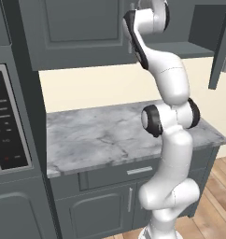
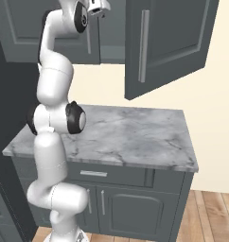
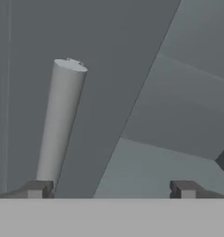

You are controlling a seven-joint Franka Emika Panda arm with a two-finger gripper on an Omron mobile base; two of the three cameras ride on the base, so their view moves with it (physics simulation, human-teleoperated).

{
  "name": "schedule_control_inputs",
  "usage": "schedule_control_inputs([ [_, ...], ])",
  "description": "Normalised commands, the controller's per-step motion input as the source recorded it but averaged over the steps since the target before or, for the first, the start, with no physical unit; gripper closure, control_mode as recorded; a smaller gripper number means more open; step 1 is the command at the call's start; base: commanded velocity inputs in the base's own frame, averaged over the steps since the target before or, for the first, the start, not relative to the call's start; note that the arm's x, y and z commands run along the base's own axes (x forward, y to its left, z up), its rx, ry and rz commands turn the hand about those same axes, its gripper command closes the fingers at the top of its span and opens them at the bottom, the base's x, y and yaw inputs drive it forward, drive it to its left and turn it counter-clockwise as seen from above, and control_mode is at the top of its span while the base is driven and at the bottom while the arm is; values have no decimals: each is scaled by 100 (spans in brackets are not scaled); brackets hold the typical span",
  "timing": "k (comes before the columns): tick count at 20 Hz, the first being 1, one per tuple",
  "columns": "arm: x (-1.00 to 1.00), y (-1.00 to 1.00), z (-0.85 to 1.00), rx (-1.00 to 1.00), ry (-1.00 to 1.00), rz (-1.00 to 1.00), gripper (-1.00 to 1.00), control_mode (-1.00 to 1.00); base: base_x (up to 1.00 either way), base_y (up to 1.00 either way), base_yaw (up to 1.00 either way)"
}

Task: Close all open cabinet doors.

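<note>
**Claw raised at the wall cabinets, one door wide open beside it**

The arm reaches up so that the claw (image 3: 109, 190) sits right in front of the wall cabinets, seen close in the hand view. Its two dark fingertips (image 3: 39, 189) stand well apart, with nothing between them. Just above the left-hand tip in that view rises a silver bar handle (image 3: 60, 122), tilted slightly, its rounded end showing; whether the tip touches the bar cannot be told. The flat grey face behind the handle is a cabinet door (image 3: 109, 60), directly ahead of the claw.

In the right base view the wrist is at the top edge, near the closed cabinet door (image 2: 22, 28) and its bar handle (image 2: 89, 40). To the right of the wrist there, a second door (image 2: 168, 42) hangs swung out from the cabinet, its recessed panel and long vertical handle (image 2: 143, 46) facing the camera.

The left base view shows that open door (image 1: 221, 46) edge-on, off to the right of the arm's upper end, with the cabinet's interior shelf (image 1: 194, 49) between them. The closed door (image 1: 77, 25) lies to the left of the wrist.

Well below the claw lies the grey marble countertop (image 1: 96, 135), with a drawer front (image 1: 119, 173) and base-cabinet doors (image 2: 135, 212) beneath it. Far down and left of the claw stands an oven control panel (image 1: 7, 126).
</note>
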Motion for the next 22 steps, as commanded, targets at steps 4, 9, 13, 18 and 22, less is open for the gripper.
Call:
schedule_control_inputs([
  [4, -79, 3, 0, 2, -14, 0, -100, -100, 0, 0, 0],
  [9, -100, 10, -73, 2, -13, -2, -100, -100, 0, 0, 0],
  [13, -100, 16, -100, 0, 0, -5, -100, -100, 0, 0, 0],
  [18, -100, 7, -95, 0, -5, -5, -100, -100, 0, 0, 0],
  [22, -100, 0, -82, 2, -22, -10, -100, -100, 0, 0, 0],
])
